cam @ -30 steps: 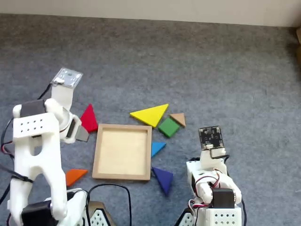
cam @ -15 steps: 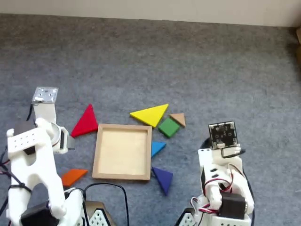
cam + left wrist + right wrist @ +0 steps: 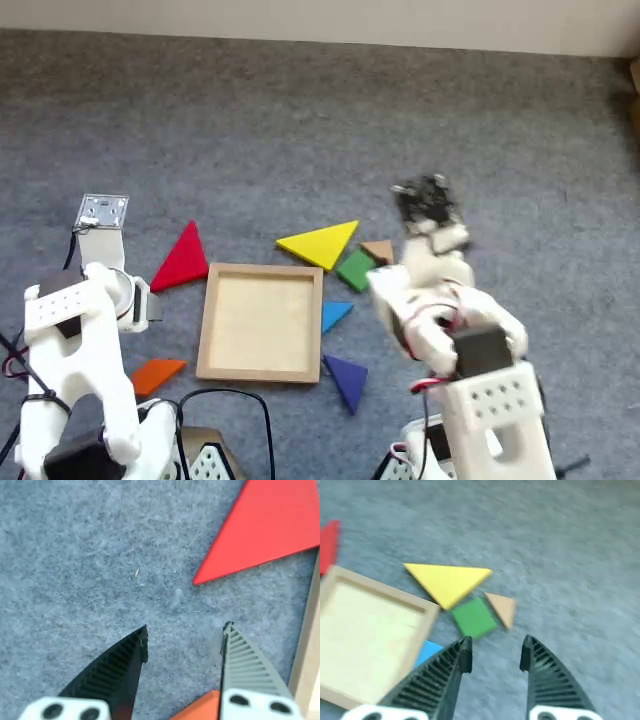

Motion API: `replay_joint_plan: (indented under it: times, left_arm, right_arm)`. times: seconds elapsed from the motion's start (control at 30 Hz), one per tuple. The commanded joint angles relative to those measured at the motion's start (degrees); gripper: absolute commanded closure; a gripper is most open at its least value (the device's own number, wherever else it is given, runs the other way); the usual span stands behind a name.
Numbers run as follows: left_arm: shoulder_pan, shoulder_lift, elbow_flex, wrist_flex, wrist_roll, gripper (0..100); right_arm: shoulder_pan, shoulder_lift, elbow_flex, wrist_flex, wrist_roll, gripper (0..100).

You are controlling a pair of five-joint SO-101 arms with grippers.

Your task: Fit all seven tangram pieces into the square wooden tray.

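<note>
- Our left pincer (image 3: 185, 626) stands wide open with nothing between its jaws, over bare grey carpet on the worktop (image 3: 300, 130).
- The red triangle (image 3: 270, 527) lies flat beyond the left fingertips, apart from them, with its nearest corner pointing back toward the gap.
- The orange piece (image 3: 200, 711) shows close under the base of the left pincer, and the square wooden tray (image 3: 307, 645) runs along just outside its lighter finger.
- Our right pincer (image 3: 496, 640) is also parted and holds nothing.
- Just past its tips lie the green square (image 3: 473, 617) and the small tan triangle (image 3: 503, 608), with the yellow triangle (image 3: 447, 580) farther on.
- The green square lies close to the yellow triangle.
- The light blue triangle (image 3: 427, 652) sits beside the right pincer's dark finger, against the tray's edge.
- From the high view we see the tray holding no pieces, with the dark blue triangle (image 3: 347, 378) off its near right corner.
</note>
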Motion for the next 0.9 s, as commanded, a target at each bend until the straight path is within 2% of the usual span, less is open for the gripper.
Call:
replay_joint_plan:
  times: [0.0, 0.17, 0.37, 0.47, 0.73, 0.87]
  left_arm:
    - [-0.2, -1.5, 0.0, -0.6, 0.7, 76]
    - [-0.4, -1.5, 0.1, -0.6, 4.0, 76]
    - [-0.3, -1.1, 0.2, -1.6, 4.7, 76]
    - [-0.3, -1.0, 0.2, -1.8, 4.7, 76]
    - [-0.3, -1.0, 0.3, -1.8, 4.7, 76]
    - [-0.3, -1.0, 1.1, -2.7, 4.6, 76]
  right_arm:
    - [-7.1, 5.6, -4.0, -8.0, -4.0, 82.8]
    - [-8.7, 11.3, -4.0, -15.3, -5.5, 82.8]
    - [-8.6, 21.8, -4.6, -15.9, -5.3, 80.7]
    - [-8.9, 28.5, -9.3, -16.6, -5.6, 77.3]
    - [-13.1, 44.8, -24.4, -16.6, -5.6, 77.6]
    - [-13.0, 53.1, -29.5, -16.6, -5.6, 85.2]
